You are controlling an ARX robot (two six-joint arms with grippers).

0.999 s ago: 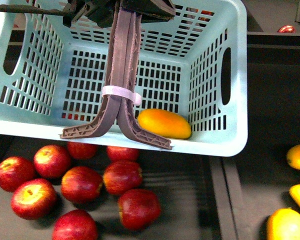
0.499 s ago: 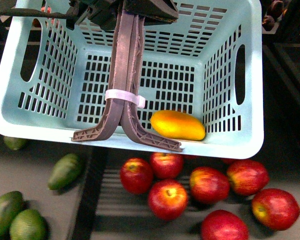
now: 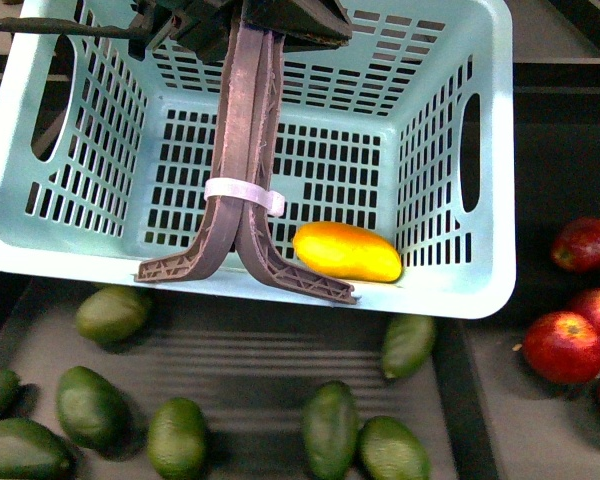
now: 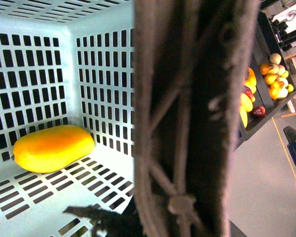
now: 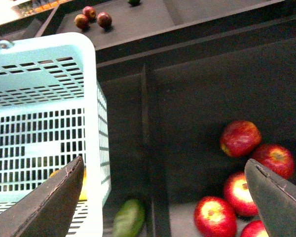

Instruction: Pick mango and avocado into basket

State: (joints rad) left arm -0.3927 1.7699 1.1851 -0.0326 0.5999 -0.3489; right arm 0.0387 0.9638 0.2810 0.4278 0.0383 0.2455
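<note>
Front view: left gripper [image 3: 248,18] is clamped on the tops of the handles [image 3: 245,140], which are bound by a white tie [image 3: 242,193]. The basket [image 3: 460,292] hangs from it, tilted, above the trays. Mango [image 3: 347,251] lies on the basket floor against the near wall, just beside one handle foot and well below the left gripper. Under the basket, avocado [image 3: 408,344] lies on a dark grey tray [image 3: 250,360], close to the rim. Other avocados [image 3: 330,430] lie spread around it. A divider [image 3: 450,400] separates them from the apples [image 3: 565,345].

Right wrist view: right gripper [image 5: 164,162] stands wide, with nothing between its fingers [image 5: 54,202]. It hangs beside the basket's outer wall. The avocado [image 5: 129,217] lies below it, untouched. The front view does not show this gripper.

Left wrist view: the handles fill the centre, with the mango [image 4: 53,147] in the corner behind. The clamping jaws are out of frame. Beyond the rim stand a shelf [image 4: 259,123] of mixed fruit and a pale floor [image 4: 266,168].
</note>
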